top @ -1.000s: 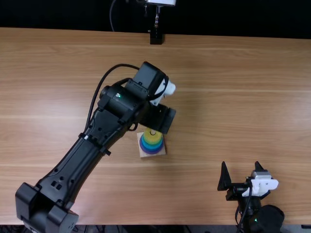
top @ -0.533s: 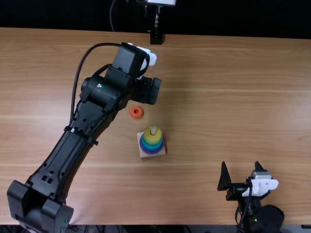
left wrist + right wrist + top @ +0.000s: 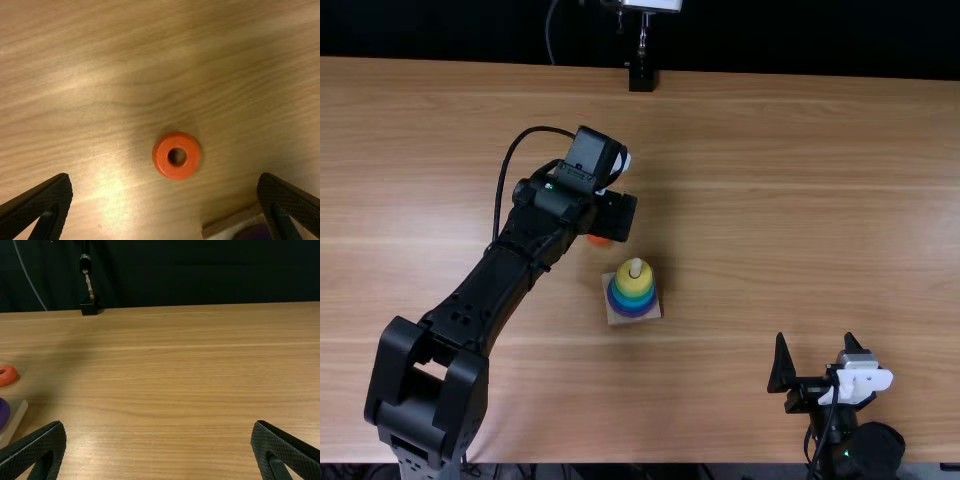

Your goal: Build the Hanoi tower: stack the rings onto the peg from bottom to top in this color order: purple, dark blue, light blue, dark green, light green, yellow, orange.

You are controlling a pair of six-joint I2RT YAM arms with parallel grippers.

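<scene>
One orange ring (image 3: 161, 156), perhaps six stacked rings (image 3: 633, 297)

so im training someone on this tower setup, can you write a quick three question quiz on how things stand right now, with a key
1. True or false: the orange ring lies on the table, off the peg.
2. Short answer: what colour is the topmost ring on the peg?
3. Fill in the blank: the orange ring lies beneath the open fingers of the ____ gripper.

Key:
1. True
2. Yellow, the yellow ring being highest in the stack
3. Left; the left gripper is over it with its fingers apart
</scene>
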